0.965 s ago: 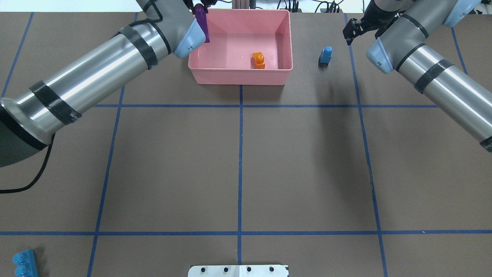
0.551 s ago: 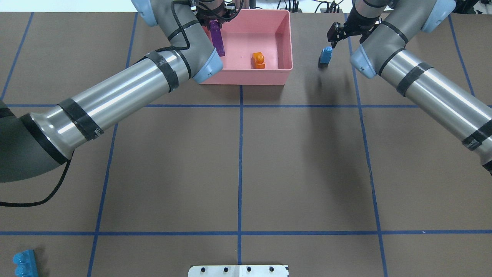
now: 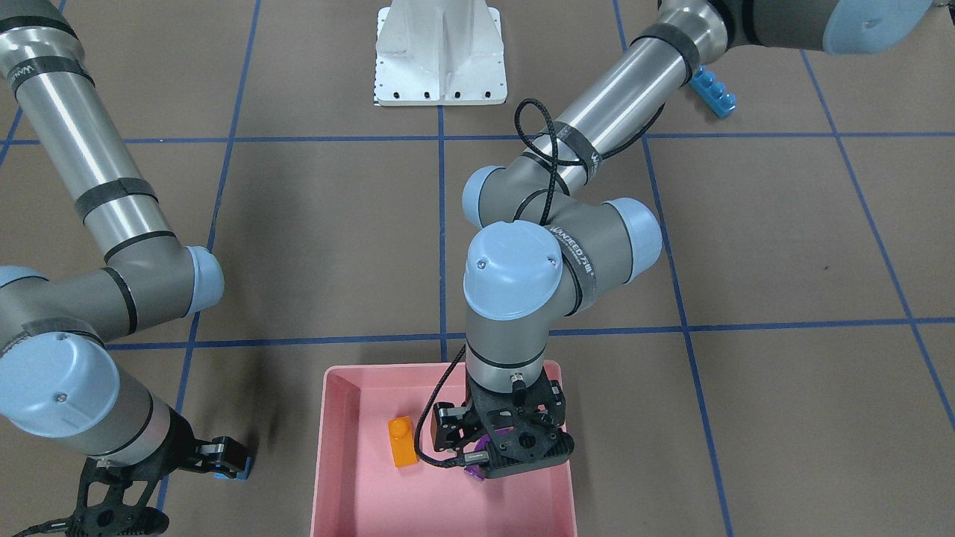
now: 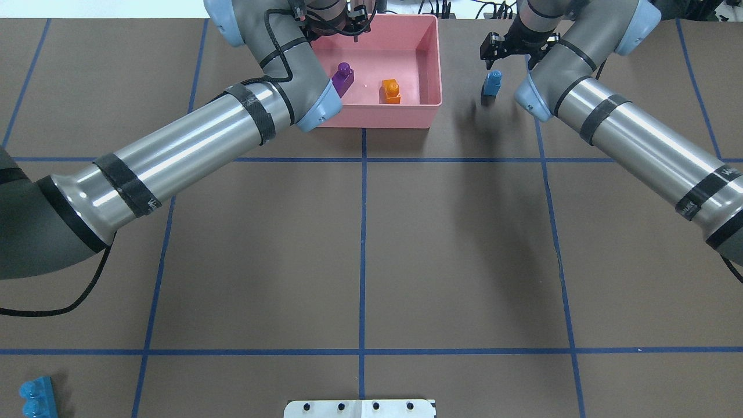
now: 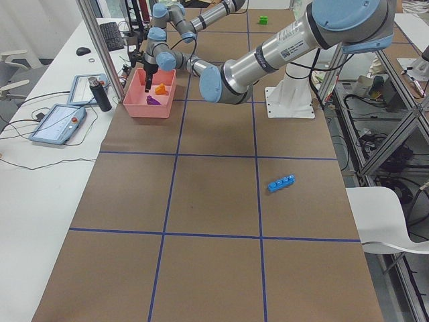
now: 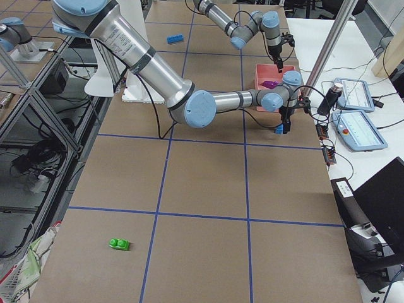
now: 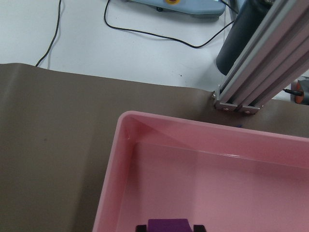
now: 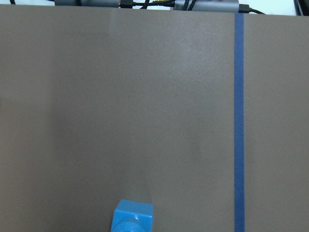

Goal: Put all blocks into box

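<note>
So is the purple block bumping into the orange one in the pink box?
Apart. The overhead view shows the purple block and the orange block with a strip of bare floor of the pink box between them.

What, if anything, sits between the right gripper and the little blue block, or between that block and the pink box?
Nothing visible does. The right gripper hangs open close by the small blue block, and only a strip of table lies between that block and the pink box.
</note>
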`<state>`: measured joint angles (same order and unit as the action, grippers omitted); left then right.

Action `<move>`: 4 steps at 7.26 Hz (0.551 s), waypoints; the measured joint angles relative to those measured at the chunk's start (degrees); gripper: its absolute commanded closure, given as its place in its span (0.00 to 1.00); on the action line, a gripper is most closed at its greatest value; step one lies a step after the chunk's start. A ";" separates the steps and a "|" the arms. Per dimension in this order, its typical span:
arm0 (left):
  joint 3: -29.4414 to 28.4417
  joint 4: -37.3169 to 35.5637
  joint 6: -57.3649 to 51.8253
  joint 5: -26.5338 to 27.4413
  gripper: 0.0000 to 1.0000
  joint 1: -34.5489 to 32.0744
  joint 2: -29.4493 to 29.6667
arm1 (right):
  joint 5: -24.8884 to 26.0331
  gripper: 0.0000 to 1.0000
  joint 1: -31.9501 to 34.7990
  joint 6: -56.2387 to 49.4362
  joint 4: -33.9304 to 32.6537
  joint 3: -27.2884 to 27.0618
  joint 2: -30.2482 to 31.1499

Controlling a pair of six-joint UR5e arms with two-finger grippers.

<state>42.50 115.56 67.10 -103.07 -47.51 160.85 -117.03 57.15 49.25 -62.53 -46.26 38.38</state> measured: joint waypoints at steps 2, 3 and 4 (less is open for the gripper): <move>0.23 0.04 -0.15 -0.02 0.00 0.21 -0.01 | 3.40 0.41 -2.27 3.90 0.28 0.14 -0.50; 0.37 0.08 -0.16 -0.02 0.00 0.37 -0.04 | 4.76 0.69 -3.02 4.49 0.35 0.18 -0.55; 0.43 0.10 -0.19 -0.02 0.00 0.51 -0.08 | 5.70 1.00 -3.51 4.70 0.38 0.20 -0.56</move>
<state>42.93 115.65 66.91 -103.09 -47.00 160.78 -111.33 53.64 53.95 -62.15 -46.07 37.82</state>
